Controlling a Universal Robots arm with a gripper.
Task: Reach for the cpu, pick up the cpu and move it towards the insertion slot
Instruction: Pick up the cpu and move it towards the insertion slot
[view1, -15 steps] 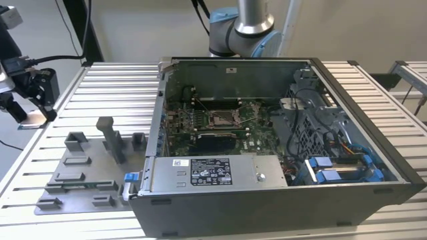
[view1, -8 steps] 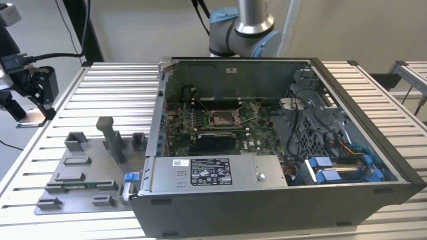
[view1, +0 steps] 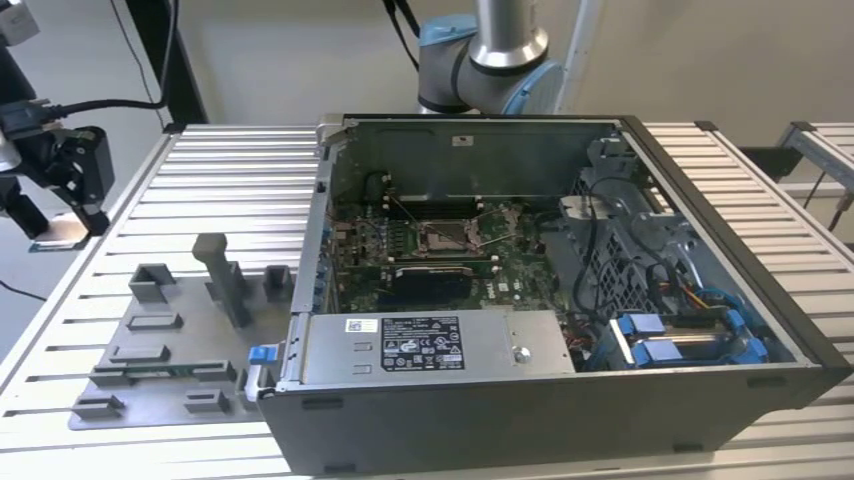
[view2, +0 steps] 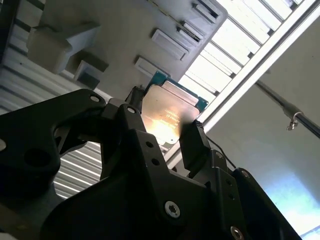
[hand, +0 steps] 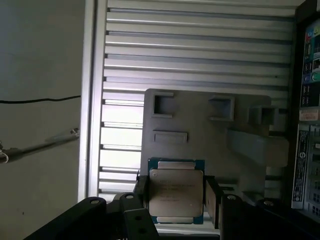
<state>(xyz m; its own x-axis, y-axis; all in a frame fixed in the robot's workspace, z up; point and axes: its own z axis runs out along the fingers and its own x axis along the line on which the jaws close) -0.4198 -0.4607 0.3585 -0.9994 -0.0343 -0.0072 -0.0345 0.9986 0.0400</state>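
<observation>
**Operator A:** Which step are we executing?

**Operator B:** We are working through the transfer step. The pincer is clamping the cpu by two opposite edges, as both wrist views are showing. On that basis we are judging the reach and the pick-up complete.

**Operator A:** Where are we holding the cpu?

**Operator B:** We are holding it in the air by the table's edge on the exterior view's left. It is well apart from the insertion slot, which is lying inside the open computer case.

**Operator A:** What is the carry calling for?

**Operator B:** In our judgement, we are looking at a level traverse across the table, clearance over the case wall, and a firm grip throughout.
</observation>
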